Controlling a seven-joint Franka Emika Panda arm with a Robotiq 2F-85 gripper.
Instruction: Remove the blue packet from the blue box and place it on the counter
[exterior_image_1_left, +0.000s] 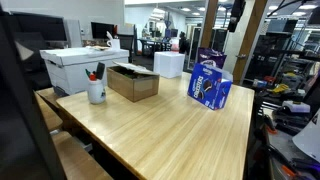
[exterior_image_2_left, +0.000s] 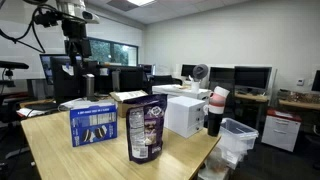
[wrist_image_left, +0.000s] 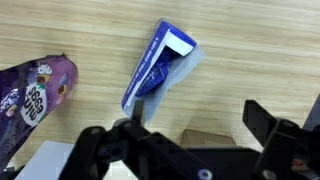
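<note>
Open brown box (exterior_image_1_left: 133, 82) beside pen cup (exterior_image_1_left: 96, 92); white storage box (exterior_image_1_left: 78, 66) behind.

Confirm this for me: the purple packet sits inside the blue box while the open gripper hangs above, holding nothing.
Not right. The purple packet is not inside the blue box; an exterior view shows it standing upright on the counter beside the box. The rest holds: the gripper hangs above, open and holding nothing.
</note>
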